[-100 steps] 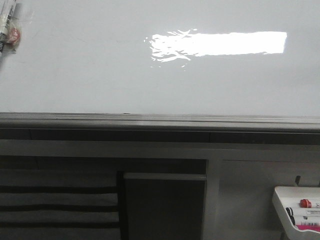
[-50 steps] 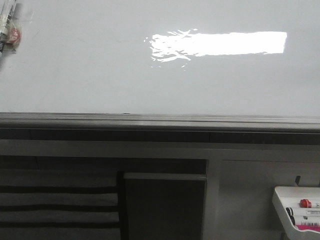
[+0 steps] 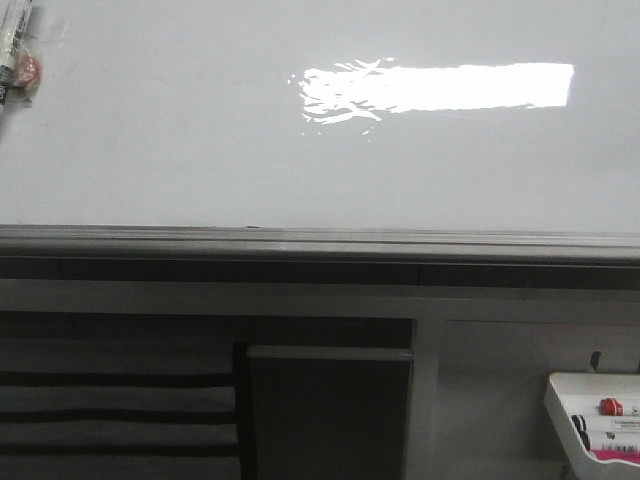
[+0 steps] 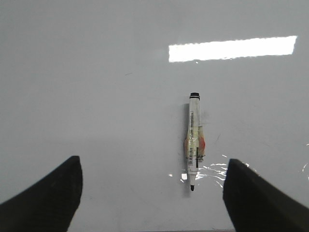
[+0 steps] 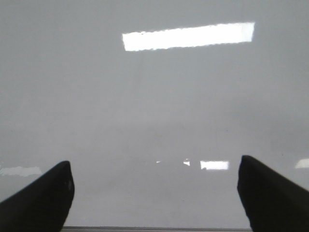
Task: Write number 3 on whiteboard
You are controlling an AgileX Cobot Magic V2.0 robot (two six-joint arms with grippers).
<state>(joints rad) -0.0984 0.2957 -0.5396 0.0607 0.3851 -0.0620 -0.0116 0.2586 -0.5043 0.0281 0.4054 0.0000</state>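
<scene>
Whiteboard: we see the whiteboard (image 3: 180,140) filling the upper half of the front view, glossy and pale grey-white, with a bright rectangular light reflection (image 3: 440,87) across its upper middle; the reflection's left end is broken into ripples.
Edge rail: a grey metal rail (image 3: 320,243) runs the full width along the board's near edge.
Room below: under the rail we make out a dark panelled structure with a pale-framed dark panel (image 3: 330,410) in the middle and striped slats (image 3: 115,405) at the lower left.
Tray: a small white tray (image 3: 565,400) sits at the lower right corner, holding markers, one with a red cap (image 3: 610,406).
Left gripper: the left gripper (image 4: 152,193) hangs over the board with its two dark fingers spread wide, nothing between them.
Right gripper: the right gripper (image 5: 154,195) is likewise wide open and holds nothing, over bare board.
Marker: a marker (image 4: 193,140) lies flat on the board between the left fingers' lines but apart from both, wrapped mid-body in yellowish and red tape, its dark tip toward the gripper; in the front view it shows at the far upper left corner (image 3: 18,50).
Number 3: we cannot make out any drawn stroke in the glare.
Change: against the frames before, the front view looks the same to us; the marker and tray have not shifted.
</scene>
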